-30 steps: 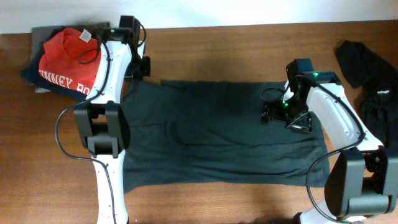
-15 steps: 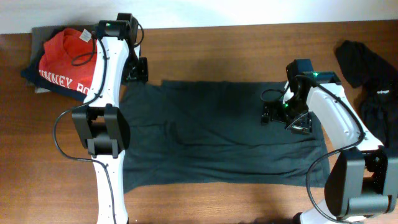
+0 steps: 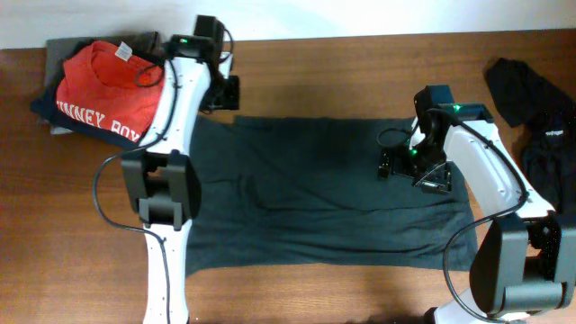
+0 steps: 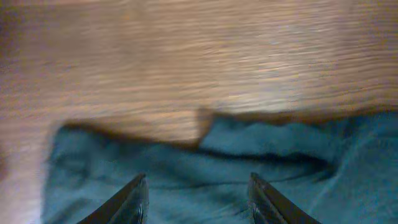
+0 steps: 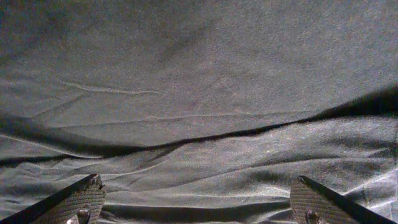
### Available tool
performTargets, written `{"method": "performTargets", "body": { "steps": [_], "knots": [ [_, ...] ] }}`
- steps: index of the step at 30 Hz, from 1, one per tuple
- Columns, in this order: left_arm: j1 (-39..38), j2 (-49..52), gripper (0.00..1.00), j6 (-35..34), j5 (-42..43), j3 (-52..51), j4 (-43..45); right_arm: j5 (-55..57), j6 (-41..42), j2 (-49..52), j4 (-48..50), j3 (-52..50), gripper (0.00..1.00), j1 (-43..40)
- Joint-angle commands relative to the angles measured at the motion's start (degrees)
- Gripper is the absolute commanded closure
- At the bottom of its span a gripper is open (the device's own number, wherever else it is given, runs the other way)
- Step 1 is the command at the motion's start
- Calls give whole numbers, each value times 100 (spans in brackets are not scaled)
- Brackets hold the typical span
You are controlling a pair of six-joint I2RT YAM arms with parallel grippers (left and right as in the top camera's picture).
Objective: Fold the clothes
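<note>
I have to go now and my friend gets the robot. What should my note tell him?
Left gripper: open, empty, above the dark shirt's far left corner.
Right gripper: open, empty, low over the shirt's right part.
Shirt: spread flat on the table.
Red garment: on a pile, far left.
Black clothes: heaped at the right.
Left to do: fold the shirt, likely the black clothes after.
</note>
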Motion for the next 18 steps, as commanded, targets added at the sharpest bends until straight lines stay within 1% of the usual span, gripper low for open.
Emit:
{"method": "performTargets", "body": {
  "steps": [1, 8, 14, 15, 16, 17, 18],
  "knots": [
    [-55, 293, 49, 144, 59, -50, 214, 50, 46, -138, -4, -31, 1, 39],
    [-52, 809, 50, 195, -114, -50, 365, 76, 44, -138, -11, -31, 1, 39],
    [-70, 918, 50, 273, -251, -50, 468, 94, 44, -138, 15, -31, 1, 39],
    [-79, 918, 54, 273, -269, -50, 485, 94, 44, -138, 20, -31, 1, 39],
    [-87, 918, 64, 273, -264, -50, 501, 94, 44, -138, 20, -31, 1, 37],
    [-92, 918, 73, 273, -264, -50, 503, 94, 44, -138, 20, -31, 1, 39],
    [-92, 918, 78, 273, -267, -50, 501, 94, 44, -138, 20, -31, 1, 37]
  ]
}}
